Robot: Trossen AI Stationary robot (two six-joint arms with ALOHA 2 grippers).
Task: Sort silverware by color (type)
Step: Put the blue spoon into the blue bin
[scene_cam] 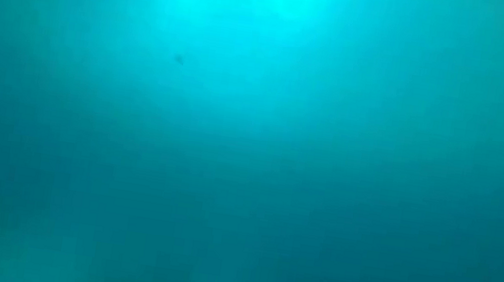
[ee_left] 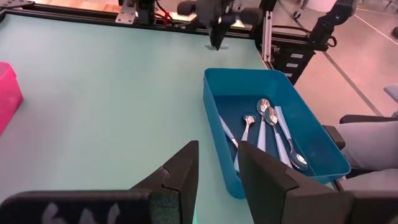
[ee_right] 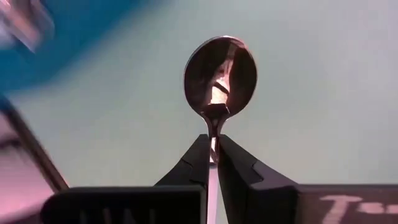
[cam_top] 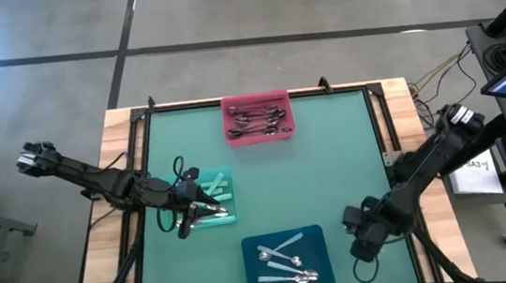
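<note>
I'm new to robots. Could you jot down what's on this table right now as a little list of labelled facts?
pink tray: far edge of table, holds dark spoons
green tray: left of middle, under the left claw
blue tray: near edge, holds blue-handled spoons
left claw: over the green tray, fingers apart, nothing seen between them
right claw: right of the blue tray, shut on a spoon
low camera: shows only blue-green haze

Spoons [cam_top: 260, 120] lie sorted in trays (one [ee_right: 219, 78] tool-pinched).
</note>
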